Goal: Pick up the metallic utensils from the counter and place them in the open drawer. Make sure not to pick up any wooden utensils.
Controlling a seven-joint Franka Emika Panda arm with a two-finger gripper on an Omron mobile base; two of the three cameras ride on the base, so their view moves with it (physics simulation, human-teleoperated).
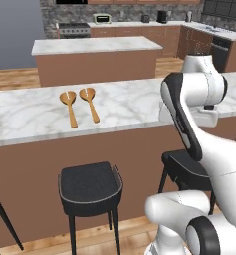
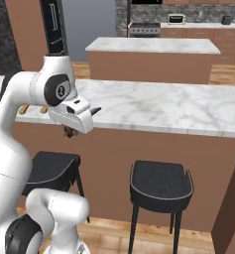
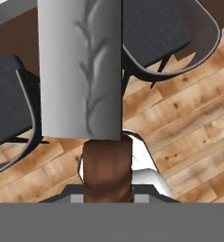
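The gripper [image 2: 70,131] is clamped on the brown handle of a metal utensil [image 3: 80,71], whose wide grey blade juts straight out ahead of the jaws, with stools [image 3: 153,30] and floor beyond it. The carrying step looks to be in hand. The two wooden spoons [image 1: 79,104] lie on the counter [image 1: 129,104], well off to one side of the jaws (rightly left alone). Next: bring the jaws over the open drawer, lower, then release

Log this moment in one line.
gripper: shut on utensil | utensil: grey blade, brown handle, above stools | spoons: two, on counter
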